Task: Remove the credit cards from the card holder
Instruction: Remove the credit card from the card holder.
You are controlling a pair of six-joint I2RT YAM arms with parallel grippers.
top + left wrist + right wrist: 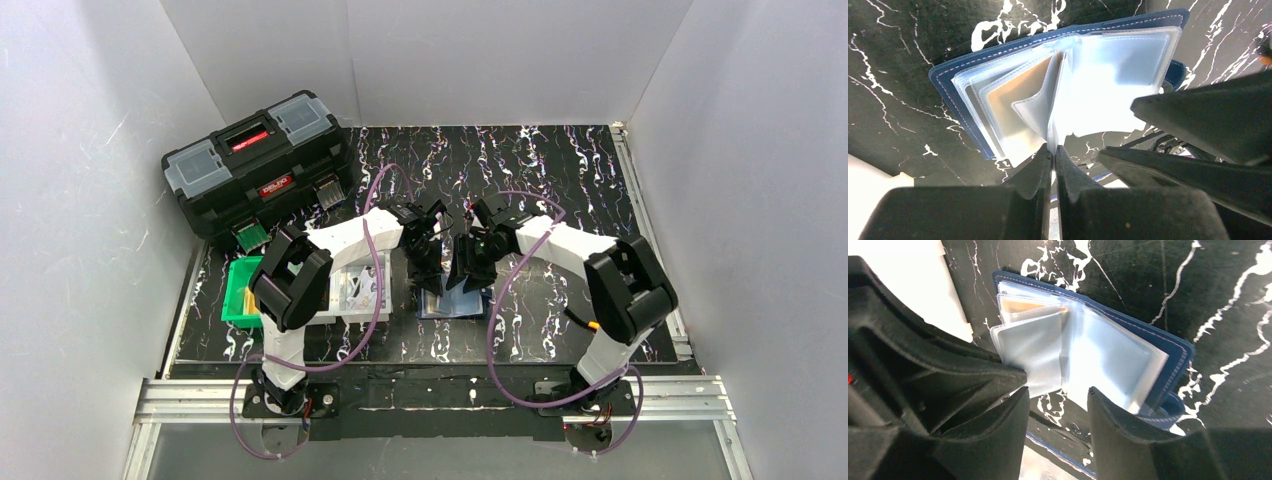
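Card holder (1118,65) at L hand (1053,148) tips

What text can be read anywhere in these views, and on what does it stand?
Nothing reads clearly.
Two red labels on the toolbox: white lettering, too blurred to read.
Print on the white sheets: too small to read.
No text shows on the card holder.

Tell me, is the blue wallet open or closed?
Open. The card holder lies spread, its clear pockets fanned out, and a tan card sits inside one pocket.
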